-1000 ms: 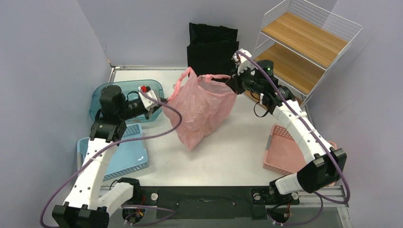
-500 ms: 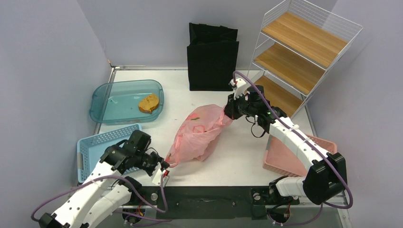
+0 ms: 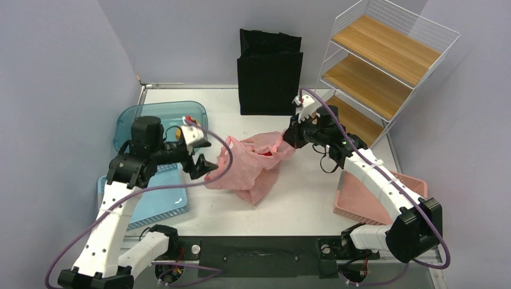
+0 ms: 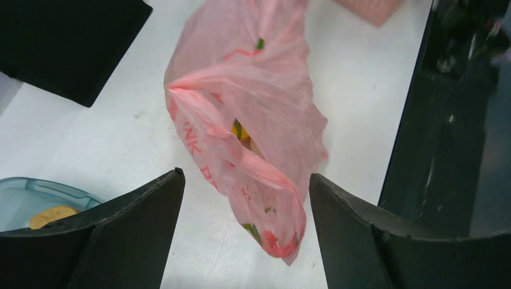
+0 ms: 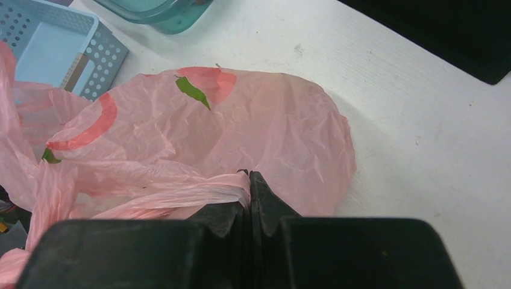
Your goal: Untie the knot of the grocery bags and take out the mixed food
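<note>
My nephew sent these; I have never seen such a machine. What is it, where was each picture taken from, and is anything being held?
Two robot arms are bolted to a table, each ending in a two-finger gripper. The wide picture looks down from above; the other two come from cameras on the wrists. The right gripper pinches a handle of the pink grocery bag; the left gripper stands open by it, holding nothing. Nearby are a black tote, teal tub, blue basket, pink basket and wire shelf.

The pink bag (image 3: 253, 171) is thin, crinkly, see-through plastic. The black tote (image 3: 269, 72) is dull cloth. The shelf (image 3: 385, 42) has smooth wood boards and white wire. The worktop (image 3: 301, 198) is white and matt.
</note>
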